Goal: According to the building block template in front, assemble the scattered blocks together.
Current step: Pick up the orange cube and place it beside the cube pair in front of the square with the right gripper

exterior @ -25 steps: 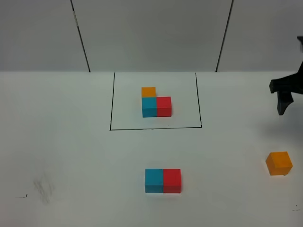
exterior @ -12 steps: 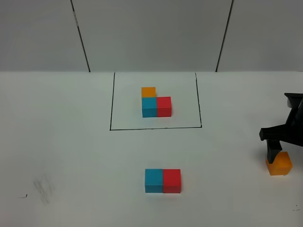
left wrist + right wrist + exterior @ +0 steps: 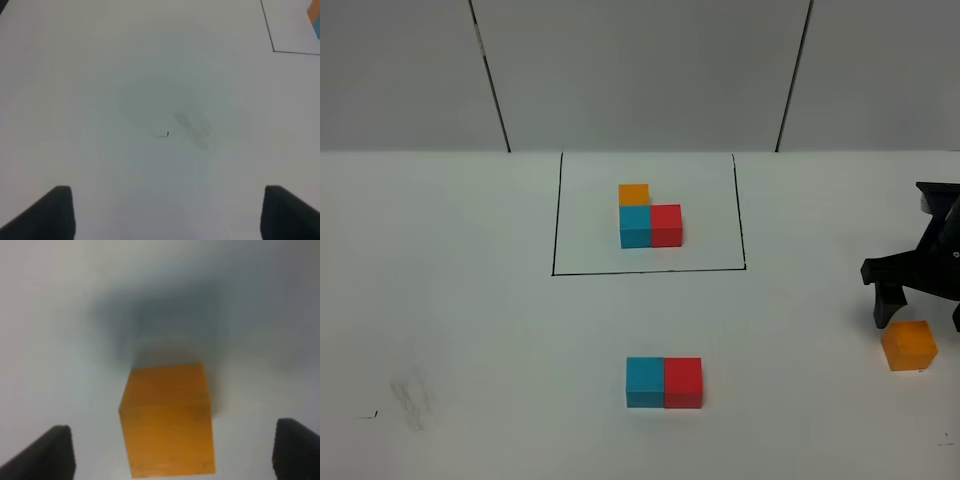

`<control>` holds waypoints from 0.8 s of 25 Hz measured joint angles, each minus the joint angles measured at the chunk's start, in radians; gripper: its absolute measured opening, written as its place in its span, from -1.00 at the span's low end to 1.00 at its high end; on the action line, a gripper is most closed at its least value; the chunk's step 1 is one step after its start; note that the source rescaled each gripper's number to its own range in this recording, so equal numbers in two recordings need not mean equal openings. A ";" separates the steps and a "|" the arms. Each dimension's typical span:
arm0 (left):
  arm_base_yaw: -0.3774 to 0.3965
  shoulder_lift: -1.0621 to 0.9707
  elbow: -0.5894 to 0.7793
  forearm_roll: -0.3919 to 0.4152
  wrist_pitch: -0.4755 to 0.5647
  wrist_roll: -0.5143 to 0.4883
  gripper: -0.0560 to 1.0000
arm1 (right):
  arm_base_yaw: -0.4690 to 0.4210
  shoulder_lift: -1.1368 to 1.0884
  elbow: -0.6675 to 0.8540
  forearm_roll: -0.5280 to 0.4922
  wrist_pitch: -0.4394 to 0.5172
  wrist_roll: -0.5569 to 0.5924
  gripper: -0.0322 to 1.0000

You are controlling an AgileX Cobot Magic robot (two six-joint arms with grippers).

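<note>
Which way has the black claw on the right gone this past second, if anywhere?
Yes. The right gripper came toward the camera, from beside the black frame to past its front line, and is now over the loose orange cube.

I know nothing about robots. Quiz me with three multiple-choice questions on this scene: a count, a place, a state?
1. How many template cubes stand inside the black frame? A two; B three; C four.
2. Where is the loose orange cube? A stacked on another cube; B alone, at the right gripper; C inside the frame.
3. The right gripper is: A open; B shut on the cube; C out of sight.
Answers: 1 B, orange, blue and red stand there; 2 B, the wrist view shows it between the fingers; 3 A, clear gaps flank the cube.
</note>
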 joint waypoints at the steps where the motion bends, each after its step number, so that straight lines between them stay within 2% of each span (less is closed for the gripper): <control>1: 0.000 0.000 0.000 0.000 0.000 0.000 0.47 | 0.000 0.004 0.000 0.000 0.000 -0.001 0.30; 20: 0.000 0.000 0.000 0.000 0.000 0.000 0.47 | 0.000 0.108 0.000 0.017 -0.025 -0.013 0.30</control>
